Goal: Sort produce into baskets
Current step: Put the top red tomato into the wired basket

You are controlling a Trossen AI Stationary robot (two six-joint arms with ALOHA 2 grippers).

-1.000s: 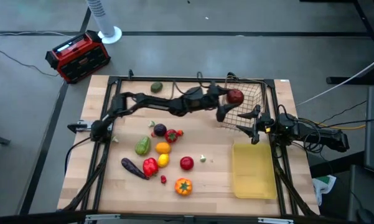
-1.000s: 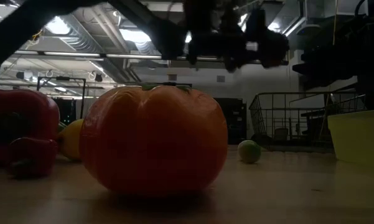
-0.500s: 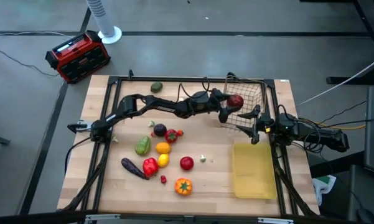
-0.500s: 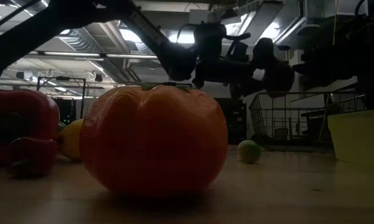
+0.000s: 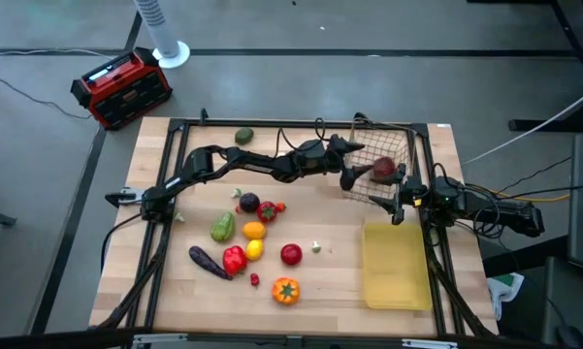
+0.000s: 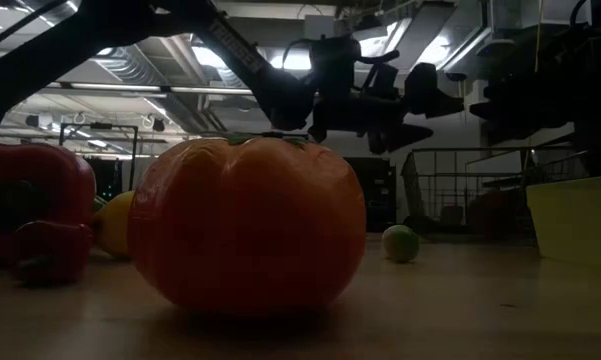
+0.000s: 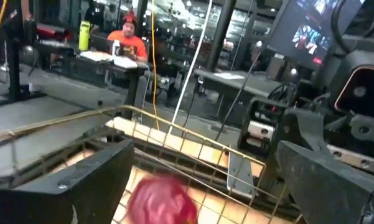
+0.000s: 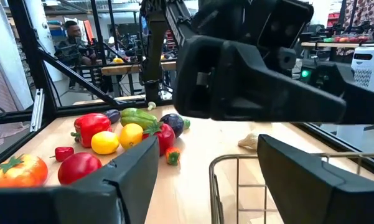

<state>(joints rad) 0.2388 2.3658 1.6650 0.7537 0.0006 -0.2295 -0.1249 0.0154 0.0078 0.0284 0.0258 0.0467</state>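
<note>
My left gripper (image 5: 360,163) is open above the dark wire-mesh basket (image 5: 392,145) at the far right of the table. A red apple (image 5: 382,169) is inside the basket, below and just beyond the fingers, and shows blurred between them in the left wrist view (image 7: 162,199). My right gripper (image 5: 397,201) is open and empty at the basket's near rim (image 8: 236,167). The yellow tray (image 5: 396,264) lies empty near the right front. Several toy fruits and vegetables (image 5: 252,233) lie on the table's middle.
A green avocado (image 5: 243,136) lies alone at the far edge, a white garlic (image 5: 316,247) and an orange tomato (image 5: 285,290) lie nearer the front. A red-and-black box (image 5: 121,87) stands on the floor beyond the far left corner. People sit in the room behind.
My left gripper, holding the red apple above the basket, has gone slightly down and toward the table's right edge, then opened. The apple has dropped from between the fingers into the wire basket.
</note>
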